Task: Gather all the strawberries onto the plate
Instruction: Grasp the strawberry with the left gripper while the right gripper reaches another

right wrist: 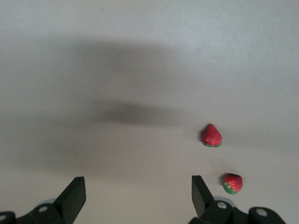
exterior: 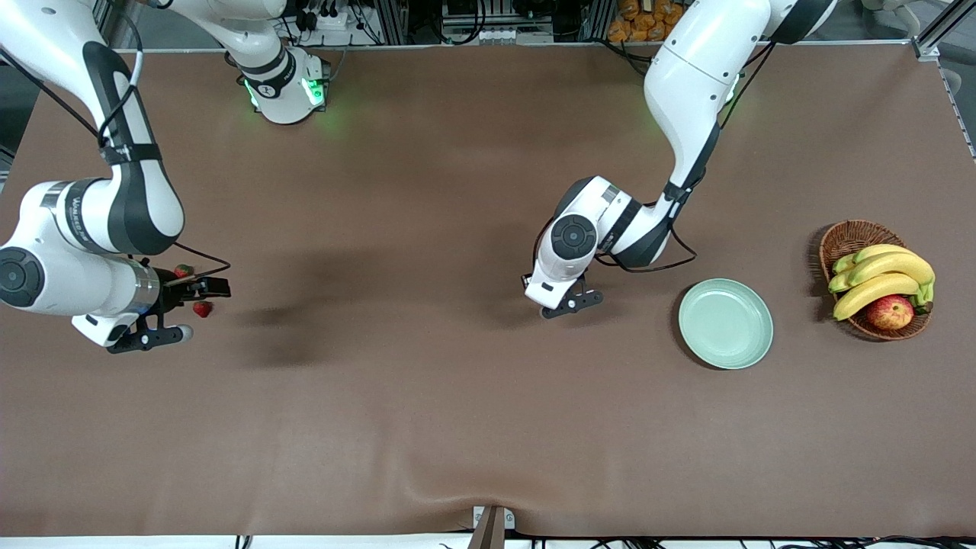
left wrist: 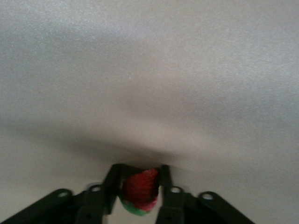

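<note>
1. Left gripper [exterior: 563, 305] is low at the brown desk [exterior: 457, 396], near the middle, toward the right arm's end from the plate [exterior: 725, 323]. In the left wrist view its fingers [left wrist: 112, 186] are pinched tight on one strawberry [left wrist: 140, 189], red body between the pads, green cap showing underneath. Whether the berry rests on the desk or sits just clear of it, I cannot say from this angle.
2. Right gripper [exterior: 164, 309] sits at the right arm's end of the desk with its jaws spread wide and nothing between them.
3. Two more strawberries lie on the desk by the right gripper: one [exterior: 203, 309] just beside its fingers, the other [exterior: 183, 270] a little farther from the front camera. In the right wrist view both lie loose, slightly apart, first [right wrist: 211, 136] and second [right wrist: 232, 183], neither between the fingers.
4. Plate: pale mint green, round, toward the left arm's end, with no berries on it.
5. Wicker basket [exterior: 846, 240] stands toward the left arm's end from the plate, holding bananas [exterior: 881, 278] and an apple [exterior: 890, 312].
</note>
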